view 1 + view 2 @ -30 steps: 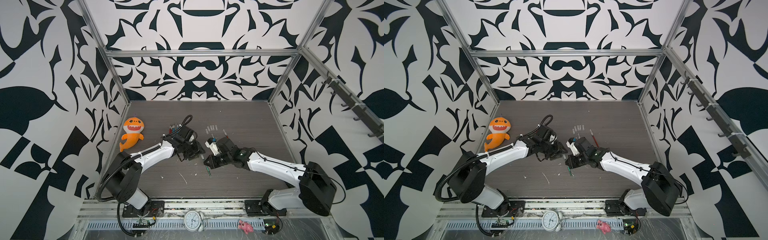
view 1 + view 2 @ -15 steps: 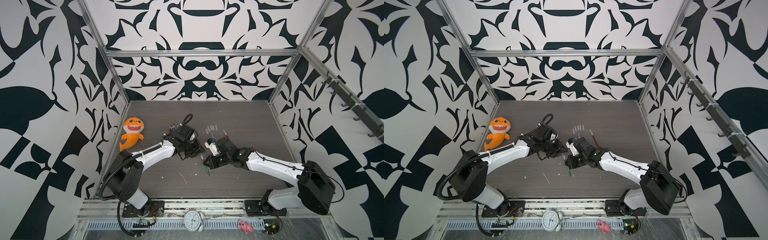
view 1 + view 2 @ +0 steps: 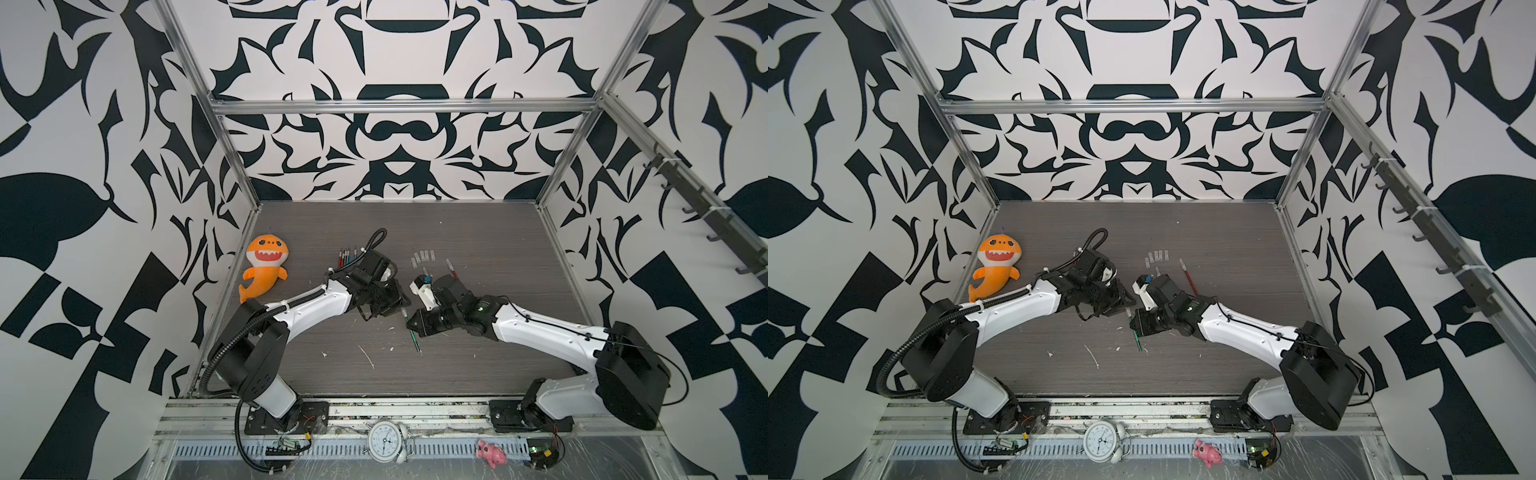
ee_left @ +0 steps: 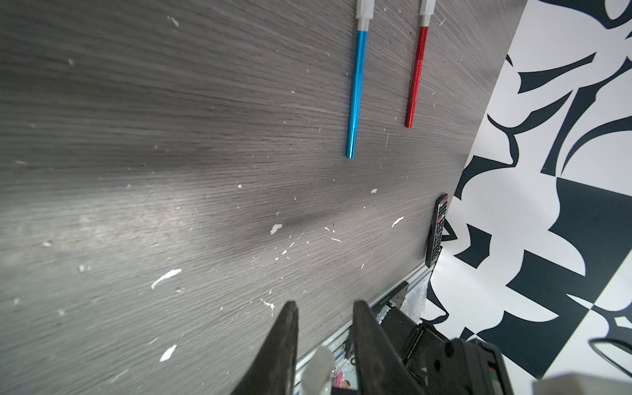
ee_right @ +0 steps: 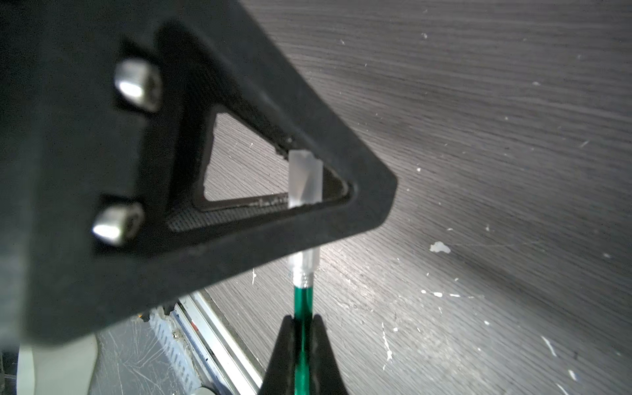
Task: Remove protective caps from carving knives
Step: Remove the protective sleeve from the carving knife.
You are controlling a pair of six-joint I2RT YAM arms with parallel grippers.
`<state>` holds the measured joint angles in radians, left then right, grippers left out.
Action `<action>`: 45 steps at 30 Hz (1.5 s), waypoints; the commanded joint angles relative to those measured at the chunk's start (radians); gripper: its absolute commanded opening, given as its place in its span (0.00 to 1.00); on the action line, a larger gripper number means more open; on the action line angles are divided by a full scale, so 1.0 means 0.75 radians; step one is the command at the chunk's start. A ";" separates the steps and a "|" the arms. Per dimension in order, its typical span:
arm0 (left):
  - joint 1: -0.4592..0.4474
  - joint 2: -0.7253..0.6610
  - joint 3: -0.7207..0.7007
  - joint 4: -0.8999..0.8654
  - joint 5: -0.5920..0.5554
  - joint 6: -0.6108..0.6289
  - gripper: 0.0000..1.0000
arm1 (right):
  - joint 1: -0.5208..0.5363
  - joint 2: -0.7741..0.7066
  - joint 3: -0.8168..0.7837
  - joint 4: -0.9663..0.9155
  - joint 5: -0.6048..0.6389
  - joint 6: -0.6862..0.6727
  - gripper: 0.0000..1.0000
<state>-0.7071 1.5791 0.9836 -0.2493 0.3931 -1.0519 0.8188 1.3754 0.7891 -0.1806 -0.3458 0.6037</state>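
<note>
Left hand point(image 4: 323, 306) narrowed around cap point(image 5: 305, 179), grip unclear; right hand point(image 5: 302, 319) clenches green knife point(image 5: 303, 299).

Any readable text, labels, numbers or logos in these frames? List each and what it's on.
No text is legible anywhere.
Dial numerals on the white twin-bell alarm clock: too small to read.
Button markings on the black remote control: too blurred to read.
No print shows on the green-handled carving knife or the translucent protective cap.
</note>
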 commanded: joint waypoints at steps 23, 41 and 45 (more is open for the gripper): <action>-0.004 0.017 0.034 0.062 0.018 -0.021 0.09 | 0.018 -0.022 0.007 0.064 0.025 0.075 0.00; 0.041 0.021 0.078 0.010 0.016 0.045 0.00 | 0.038 -0.018 -0.010 0.004 -0.016 0.055 0.00; 0.060 0.007 0.081 -0.007 0.002 0.064 0.00 | 0.038 -0.031 -0.018 -0.027 -0.031 0.040 0.00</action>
<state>-0.6830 1.5925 0.9997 -0.2749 0.4095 -1.0130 0.8280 1.3689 0.7872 -0.1532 -0.3126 0.6483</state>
